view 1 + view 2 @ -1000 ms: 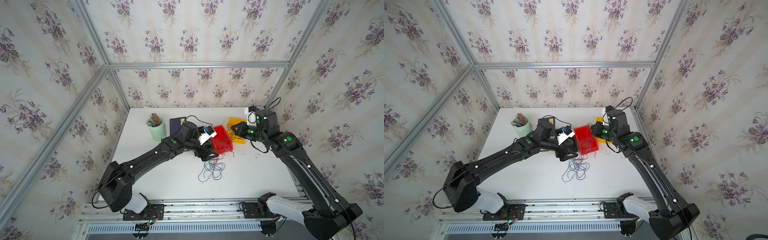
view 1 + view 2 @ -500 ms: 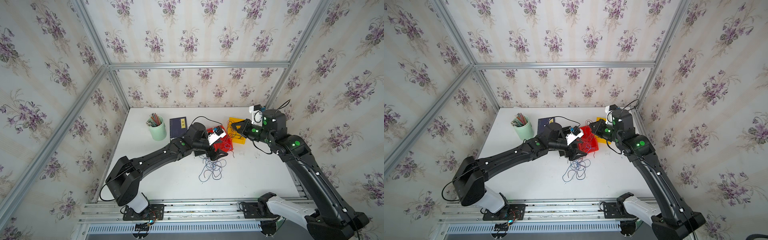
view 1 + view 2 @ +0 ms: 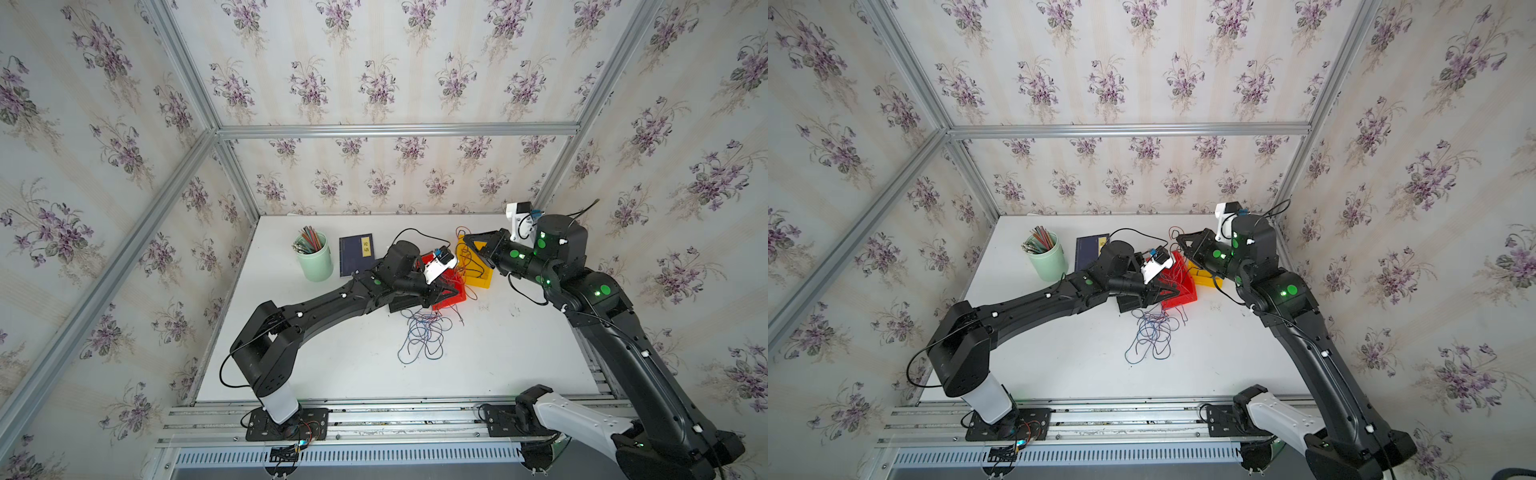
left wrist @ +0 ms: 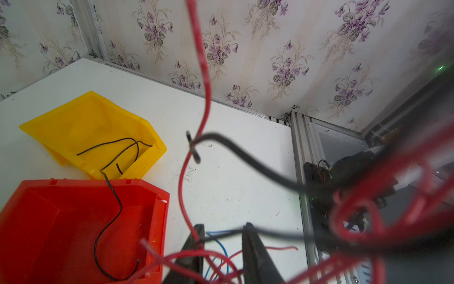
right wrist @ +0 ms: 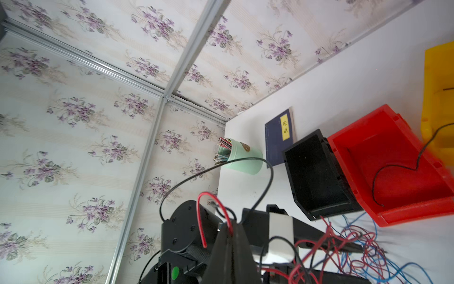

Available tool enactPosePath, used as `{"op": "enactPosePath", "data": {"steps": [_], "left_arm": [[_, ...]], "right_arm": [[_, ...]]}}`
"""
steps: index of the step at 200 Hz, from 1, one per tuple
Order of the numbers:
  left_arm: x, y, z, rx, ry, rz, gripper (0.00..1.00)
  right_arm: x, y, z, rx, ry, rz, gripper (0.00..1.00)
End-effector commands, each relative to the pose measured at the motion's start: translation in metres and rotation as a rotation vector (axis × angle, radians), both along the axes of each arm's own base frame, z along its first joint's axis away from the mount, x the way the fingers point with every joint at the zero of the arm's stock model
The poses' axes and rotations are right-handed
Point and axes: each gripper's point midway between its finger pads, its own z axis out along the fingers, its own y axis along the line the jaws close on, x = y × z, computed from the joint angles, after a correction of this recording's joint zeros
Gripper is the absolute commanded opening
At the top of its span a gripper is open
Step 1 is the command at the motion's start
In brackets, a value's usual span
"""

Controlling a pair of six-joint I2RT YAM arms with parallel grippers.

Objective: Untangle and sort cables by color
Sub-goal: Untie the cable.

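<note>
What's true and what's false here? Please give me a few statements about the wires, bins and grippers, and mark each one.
1. The right gripper is pinched shut on a red wire. True.
2. The yellow bin holds blue wires. False: only black wire shows in it.
3. The green cup of pencils has tipped over. False: it stands upright on the table.
4. A loose tangle of mostly blue wires lies on the table, outside the bins. True.
5. A black wire trails from the yellow bin over the rim into the red bin. True.
</note>
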Motion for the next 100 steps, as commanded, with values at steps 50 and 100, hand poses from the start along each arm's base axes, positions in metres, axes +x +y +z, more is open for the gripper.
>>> {"op": "enactPosePath", "data": {"steps": [50, 100], "left_arm": [[0.010, 0.018, 0.053, 0.039, -0.127, 0.051, 0.02], [0.018, 0.077, 0.103, 0.172, -0.262, 0.219, 0.02]], "right_arm": [[0.006, -0.019, 0.035, -0.101, -0.114, -0.074, 0.00], [0.018, -0.013, 0.009, -0.128, -0.075, -0.065, 0.00]]}}
